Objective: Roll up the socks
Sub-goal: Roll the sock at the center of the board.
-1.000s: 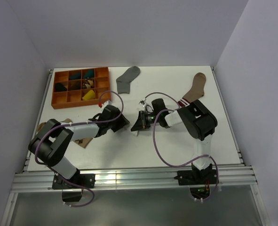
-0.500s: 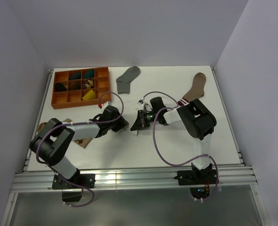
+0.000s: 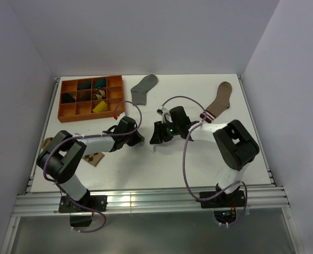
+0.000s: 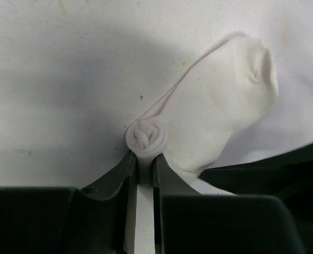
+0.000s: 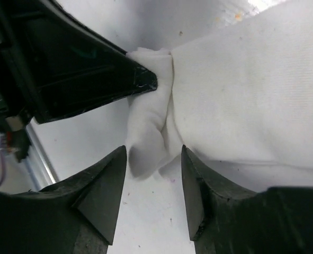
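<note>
I see orange plastic compartment tray [image 3: 82, 117], far left | brown sock with striped cuff [image 3: 220, 99], far right | tan diamond-patterned sock [image 3: 95, 159], near left

Your tray [image 3: 77, 119] sits at the far left of the surface [image 3: 161, 169]. Just right of it lies the far sock [image 3: 144, 88]. The right-hand sock [image 3: 220, 100] lies well apart, toward the far right edge. The near-left sock [image 3: 95, 159] lies partly under your left arm [image 3: 92, 144]. The middle sock [image 4: 220, 116] lies at centre, between the left pincer [image 4: 144, 159] and the right pincer [image 5: 153, 153], which face each other.
</note>
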